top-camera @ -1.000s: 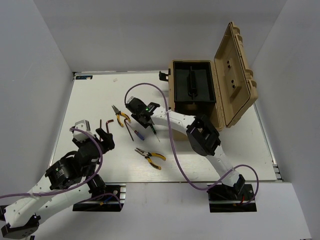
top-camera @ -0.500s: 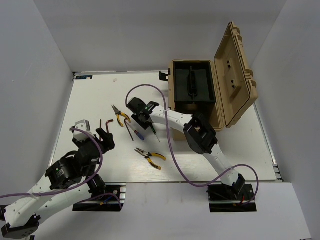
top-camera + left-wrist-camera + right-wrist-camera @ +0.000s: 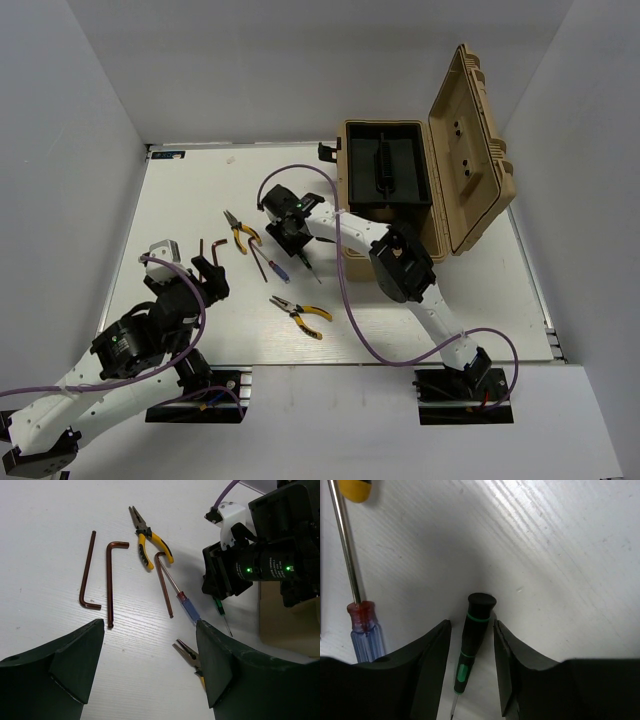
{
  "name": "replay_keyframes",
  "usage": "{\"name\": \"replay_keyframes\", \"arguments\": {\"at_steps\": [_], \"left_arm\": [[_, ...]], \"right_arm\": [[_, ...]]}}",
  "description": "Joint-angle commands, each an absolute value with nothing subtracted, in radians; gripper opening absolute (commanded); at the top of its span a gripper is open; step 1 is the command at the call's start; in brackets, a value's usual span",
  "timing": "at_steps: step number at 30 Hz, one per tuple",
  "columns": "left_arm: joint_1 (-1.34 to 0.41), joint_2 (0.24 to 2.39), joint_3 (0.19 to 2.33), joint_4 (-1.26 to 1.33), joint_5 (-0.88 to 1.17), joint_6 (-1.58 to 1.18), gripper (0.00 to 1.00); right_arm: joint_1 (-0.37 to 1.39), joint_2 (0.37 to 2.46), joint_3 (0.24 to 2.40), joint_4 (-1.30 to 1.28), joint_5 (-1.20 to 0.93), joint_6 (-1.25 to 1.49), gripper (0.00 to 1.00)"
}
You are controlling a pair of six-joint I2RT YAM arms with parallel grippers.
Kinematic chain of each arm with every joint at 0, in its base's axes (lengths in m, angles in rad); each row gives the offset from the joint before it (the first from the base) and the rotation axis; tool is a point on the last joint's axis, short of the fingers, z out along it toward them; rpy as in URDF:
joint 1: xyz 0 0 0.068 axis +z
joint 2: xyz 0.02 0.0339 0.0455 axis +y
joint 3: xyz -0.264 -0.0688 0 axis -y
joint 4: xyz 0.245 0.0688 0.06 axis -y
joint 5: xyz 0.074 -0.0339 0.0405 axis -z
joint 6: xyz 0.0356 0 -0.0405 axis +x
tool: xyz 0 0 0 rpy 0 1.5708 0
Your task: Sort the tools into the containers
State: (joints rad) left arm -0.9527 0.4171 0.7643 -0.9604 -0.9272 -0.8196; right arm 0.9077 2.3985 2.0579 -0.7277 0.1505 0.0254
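Green-black screwdriver point(image 3: 469, 647) handle between parted fingers point(image 3: 420, 665) of right claw point(image 3: 471, 626), on table point(image 3: 560, 555).

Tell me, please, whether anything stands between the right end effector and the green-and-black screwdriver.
Nothing visible does. The green-and-black screwdriver lies directly between the fingers of the right end effector; the blue-and-red screwdriver lies outside them, to one side.

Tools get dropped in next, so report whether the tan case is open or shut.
Open. The lid of the tan case stands swung back to the right, baring the black tray inside.
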Motion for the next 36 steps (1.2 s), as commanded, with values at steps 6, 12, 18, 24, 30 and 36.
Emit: {"name": "replay_keyframes", "arguments": {"at_steps": [6, 12, 18, 24, 30, 36], "left_arm": [[-0.951, 0.425, 0.759, -0.957, -0.946, -0.811, 0.84], [-0.951, 0.457, 0.749, -0.907, -0.905, -0.766, 0.83], [-0.951, 0.529, 0.738, -0.849, -0.827, -0.755, 0.77], [-0.951, 0.578, 0.701, -0.733, -0.683, -0.765, 0.44], [-0.951, 0.632, 0.658, -0.62, -0.614, -0.818, 0.43], [-0.951, 0.78, 0.644, -0.551, -0.603, -0.884, 0.67]], "right_arm": [[0.914, 2.422, 2.089, -0.801, 0.072, 0.034, 0.33], [0.914, 2.411, 2.092, -0.813, 0.014, 0.026, 0.06], [0.907, 2.337, 2.161, -0.842, -0.122, 0.023, 0.0], [0.897, 2.246, 2.256, -0.83, -0.204, 0.061, 0.0], [0.873, 2.174, 2.335, -0.808, -0.144, 0.075, 0.0], [0.819, 2.086, 2.381, -0.747, 0.078, 0.009, 0.0]]}}
